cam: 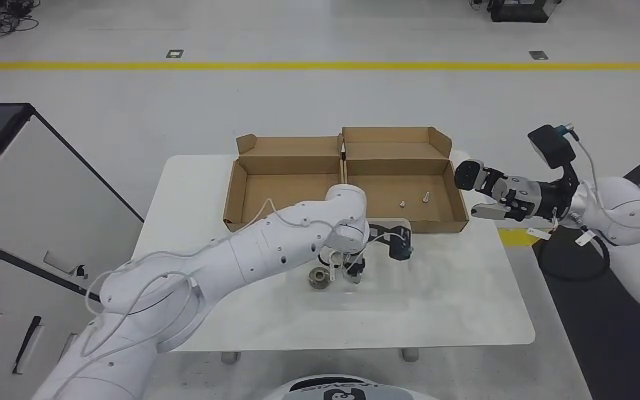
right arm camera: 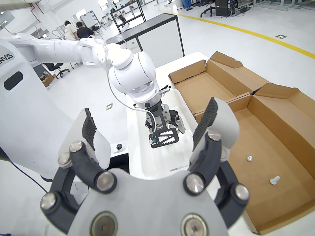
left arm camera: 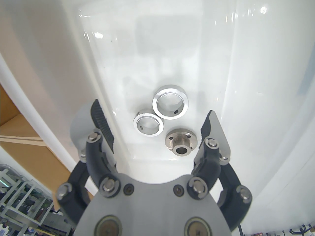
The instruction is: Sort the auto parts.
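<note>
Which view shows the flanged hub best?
Left wrist view: the flanged hub lies clear beneath the open left hand. Top view gives a small blob; in right wrist view the hand blocks it.

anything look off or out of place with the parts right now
Nothing looks spilled or damaged. One small oddity: the larger ring overlaps the rim of the smaller ring, so it may be leaning on it. The flanged hub beside them stands upright, and the left tool hangs open above all three.

left end effector (left arm camera: 153,120) points downward, spread wide; right end effector (right arm camera: 150,114) likewise spread.
</note>
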